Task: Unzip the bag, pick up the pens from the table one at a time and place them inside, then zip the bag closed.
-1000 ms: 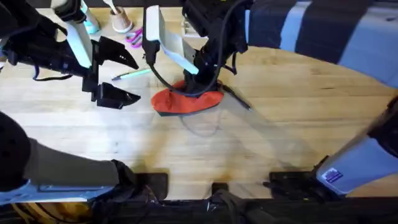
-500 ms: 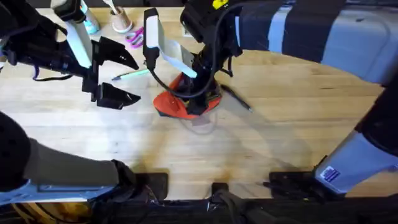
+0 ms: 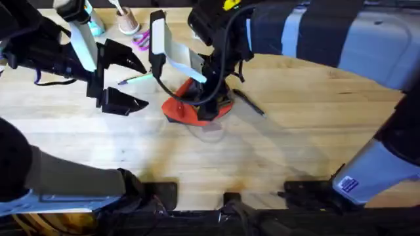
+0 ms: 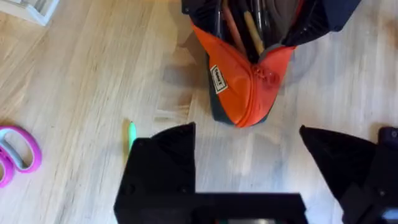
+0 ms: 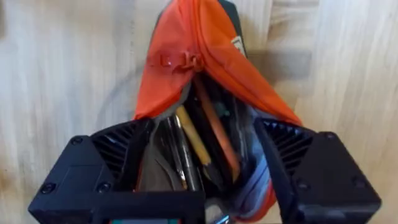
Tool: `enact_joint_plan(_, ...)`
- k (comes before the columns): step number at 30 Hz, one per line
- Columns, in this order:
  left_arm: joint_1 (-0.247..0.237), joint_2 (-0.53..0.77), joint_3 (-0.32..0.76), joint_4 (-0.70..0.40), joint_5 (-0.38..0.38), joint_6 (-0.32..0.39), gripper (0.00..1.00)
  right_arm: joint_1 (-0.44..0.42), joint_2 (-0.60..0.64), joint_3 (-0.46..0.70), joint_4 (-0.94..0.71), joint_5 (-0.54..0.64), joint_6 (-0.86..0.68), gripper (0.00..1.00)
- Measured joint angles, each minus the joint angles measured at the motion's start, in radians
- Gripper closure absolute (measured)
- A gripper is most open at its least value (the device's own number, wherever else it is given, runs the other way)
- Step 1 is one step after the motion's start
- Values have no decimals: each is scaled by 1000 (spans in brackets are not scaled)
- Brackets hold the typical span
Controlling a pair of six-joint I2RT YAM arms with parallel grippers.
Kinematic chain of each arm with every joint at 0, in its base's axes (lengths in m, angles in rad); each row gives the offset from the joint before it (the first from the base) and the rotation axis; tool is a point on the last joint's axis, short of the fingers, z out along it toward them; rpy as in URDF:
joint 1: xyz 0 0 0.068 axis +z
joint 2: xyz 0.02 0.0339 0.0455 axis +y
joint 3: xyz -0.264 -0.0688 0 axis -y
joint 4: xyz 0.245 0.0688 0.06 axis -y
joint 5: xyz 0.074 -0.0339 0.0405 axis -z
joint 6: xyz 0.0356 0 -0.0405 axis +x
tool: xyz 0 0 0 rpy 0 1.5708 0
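Observation:
The orange-red bag (image 3: 187, 110) lies mid-table, its zipper undone at one end. My right gripper (image 3: 211, 98) is open at that open end, a finger (image 5: 118, 158) on each side of the mouth. Several pens and pencils show inside the bag (image 5: 199, 68). On the table (image 3: 295, 151), the black pen (image 3: 249, 103) lies just right of the bag. The green pen (image 3: 138, 77) lies to its left, its tip (image 4: 132, 134) beside a finger of my left gripper. That left gripper (image 3: 139, 84) hovers open and empty, short of the bag (image 4: 245, 93).
Pink scissors (image 3: 141, 39) and a cup (image 3: 128, 23) holding utensils stand at the back left. The scissors' handle (image 4: 18, 155) lies close to my left gripper. A white box corner (image 4: 31, 7) sits farther out. Bare wood lies in front of the bag.
The bag's mouth has been spread wider. The right gripper has opened. The left arm has stayed still.

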Motion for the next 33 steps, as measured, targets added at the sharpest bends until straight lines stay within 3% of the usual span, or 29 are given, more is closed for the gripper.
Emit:
enact_joint_plan(7,0,0,0,0,0,0,7,16,-72,59,-111,226,154,7)
enact_joint_plan(15,0,0,0,0,0,0,7,-87,-289,92,-172,337,293,7)
enact_joint_plan(21,0,0,0,0,0,0,7,-191,-359,93,-257,341,383,7)
enact_joint_plan(27,0,0,0,0,0,0,7,-300,-384,80,-284,227,412,8)
enact_joint_plan(33,0,0,0,0,0,0,7,-363,-410,-33,-262,149,428,8)
